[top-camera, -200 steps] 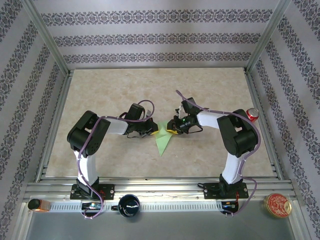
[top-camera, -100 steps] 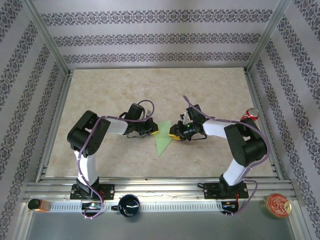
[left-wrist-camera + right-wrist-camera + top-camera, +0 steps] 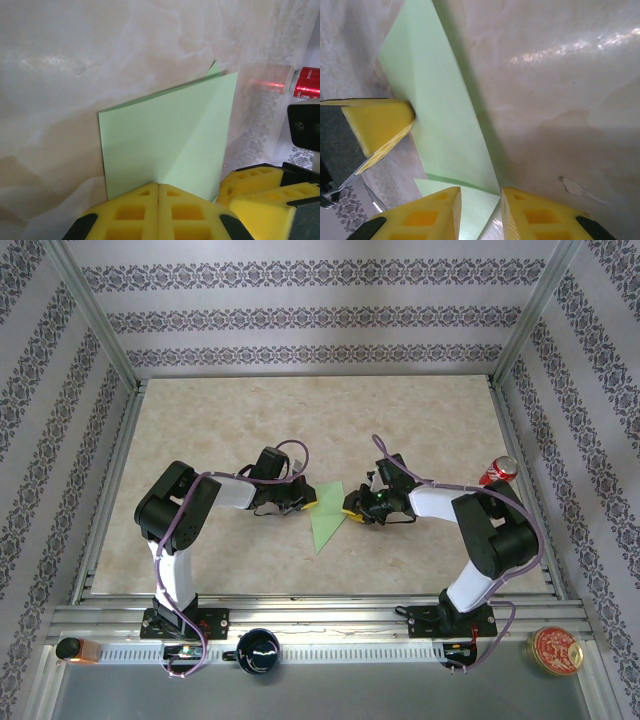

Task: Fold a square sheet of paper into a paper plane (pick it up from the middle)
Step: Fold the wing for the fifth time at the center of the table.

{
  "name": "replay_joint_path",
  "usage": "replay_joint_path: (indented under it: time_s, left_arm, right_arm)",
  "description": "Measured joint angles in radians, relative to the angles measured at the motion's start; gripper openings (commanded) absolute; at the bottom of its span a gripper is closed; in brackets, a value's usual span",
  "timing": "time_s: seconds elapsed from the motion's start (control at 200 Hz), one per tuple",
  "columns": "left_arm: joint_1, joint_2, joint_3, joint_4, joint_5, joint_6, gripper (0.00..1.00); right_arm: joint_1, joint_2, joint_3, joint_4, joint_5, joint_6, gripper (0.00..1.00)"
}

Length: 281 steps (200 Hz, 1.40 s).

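On the near rail, a black mug (image 3: 258, 650) is standing left of the middle and a round red tin (image 3: 555, 650) is lying at the far right. Beyond the rail, the two arms are reaching inward over the marble-patterned table (image 3: 300, 420).

The green sheet of paper (image 3: 325, 523) is lying in the middle of the table between the two arms. It is folded into a pointed shape, and its tip is pointing toward the near side. In the left wrist view a diagonal crease is crossing it.

The left gripper (image 3: 308, 504) is sitting at the sheet's far left edge. Its yellow fingers (image 3: 130, 212) are pressing fully together and their tips are touching the paper's edge. I cannot tell whether the paper is pinched between them.

The right gripper (image 3: 350, 510) is sitting at the sheet's far right edge, just beside the left one. Its fingers (image 3: 540, 217) are standing a little apart, with a narrow gap between them. One corner of the paper is lying at this gap, and the fingers are not clamping it.

Farther right, a red can (image 3: 497, 470) is standing near the table's right edge, well apart from the paper. At the far side, a patterned wall (image 3: 320, 310) is closing the table.
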<state>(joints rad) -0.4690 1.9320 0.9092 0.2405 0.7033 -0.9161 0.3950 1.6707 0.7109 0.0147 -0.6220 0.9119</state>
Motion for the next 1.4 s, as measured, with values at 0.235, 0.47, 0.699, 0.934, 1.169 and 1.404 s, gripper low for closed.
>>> replay_joint_path:
  time_s: [0.235,0.47,0.699,0.934,1.169,1.404]
  left_arm:
    - [0.003,0.003,0.000,0.005,0.007,-0.001,0.05]
    - [0.006,0.005,0.000,0.008,0.016,-0.001,0.05]
    - [0.006,0.008,-0.002,0.022,0.023,-0.008,0.05]
    - [0.006,0.008,-0.008,0.033,0.024,-0.009,0.05]
    - [0.007,0.008,-0.009,0.036,0.026,-0.011,0.05]
    - [0.007,0.002,-0.009,0.042,0.028,-0.013,0.20]
  right_arm:
    - [0.000,0.035,0.009,0.043,-0.024,0.019,0.29]
    - [0.000,0.060,0.049,0.074,-0.068,0.010,0.27]
    - [-0.035,0.138,0.123,0.080,-0.150,-0.073,0.20]
    - [-0.065,0.186,0.162,0.069,-0.223,-0.129,0.16]
    - [-0.065,0.206,0.164,0.064,-0.259,-0.154,0.13]
    - [-0.065,0.208,0.164,0.056,-0.259,-0.160,0.04]
